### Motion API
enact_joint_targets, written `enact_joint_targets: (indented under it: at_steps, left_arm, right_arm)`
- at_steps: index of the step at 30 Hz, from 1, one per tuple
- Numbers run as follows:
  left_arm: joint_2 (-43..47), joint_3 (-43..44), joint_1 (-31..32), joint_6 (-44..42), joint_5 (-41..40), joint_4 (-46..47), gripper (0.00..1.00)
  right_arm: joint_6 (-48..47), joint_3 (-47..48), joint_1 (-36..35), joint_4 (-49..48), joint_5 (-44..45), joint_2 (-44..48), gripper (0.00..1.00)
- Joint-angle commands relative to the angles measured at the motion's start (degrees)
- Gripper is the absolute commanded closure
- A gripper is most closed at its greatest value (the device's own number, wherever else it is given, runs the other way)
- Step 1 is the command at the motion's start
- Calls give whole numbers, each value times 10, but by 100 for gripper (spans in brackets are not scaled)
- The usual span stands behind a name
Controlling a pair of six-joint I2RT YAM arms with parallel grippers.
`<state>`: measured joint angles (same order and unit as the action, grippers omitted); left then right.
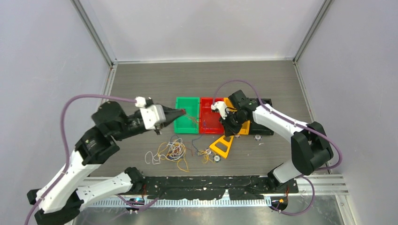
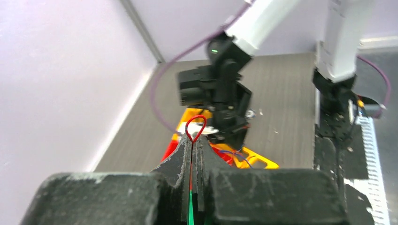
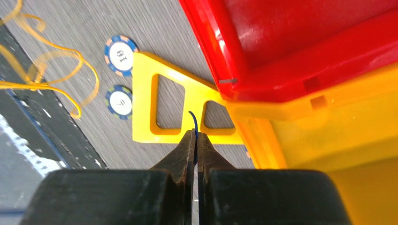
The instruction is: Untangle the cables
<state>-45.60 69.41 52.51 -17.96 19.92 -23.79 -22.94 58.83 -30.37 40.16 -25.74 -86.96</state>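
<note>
A tangle of cables [image 1: 171, 152] in yellow, white, blue and red lies on the table in front of the trays. My left gripper [image 1: 180, 113] hovers at the green tray's [image 1: 187, 125] left side. In the left wrist view this gripper [image 2: 193, 140] is shut on a red cable [image 2: 195, 126], whose small loop sticks out past the tips. My right gripper [image 1: 230, 129] is low at the front of the red tray [image 1: 211, 123]. In the right wrist view it [image 3: 196, 133] is shut on a thin blue cable [image 3: 192, 119] that pokes out of the tips.
A yellow triangular frame [image 3: 159, 112] lies flat beside two poker chips [image 3: 121, 48], [image 3: 118, 101]. A yellow tray [image 3: 328, 140] adjoins the red tray [image 3: 291, 42], with a black tray [image 1: 263, 117] to the right. Loose yellow cable [image 3: 47, 70] curls near the black base rail [image 1: 211, 185].
</note>
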Motion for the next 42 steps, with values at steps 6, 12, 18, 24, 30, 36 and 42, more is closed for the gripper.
enact_joint_targets:
  at_steps: [6, 12, 18, 24, 30, 36, 42]
  left_arm:
    - [16, 118, -109, 37, -5, -55, 100]
    - [17, 164, -157, 42, -40, -60, 100]
    - [23, 183, -189, 16, -149, -69, 100]
    - [5, 193, -252, -1, -276, -76, 100]
    - [-29, 211, -369, 14, -270, -99, 100]
    - [-65, 213, -516, 52, -175, -111, 100]
    - [-98, 161, -644, 43, -108, -94, 100]
  right_arm:
    - [-86, -57, -1, 22, 81, 63, 95]
    - [-114, -97, 4, 25, 113, 85, 95]
    - [-139, -129, 18, 40, 129, 113, 95]
    - [-174, -160, 47, 54, 147, 135, 95]
    - [-201, -175, 86, 70, 147, 150, 95]
    - [-231, -195, 118, 97, 143, 181, 95]
    - [-265, -203, 161, 120, 146, 202, 95]
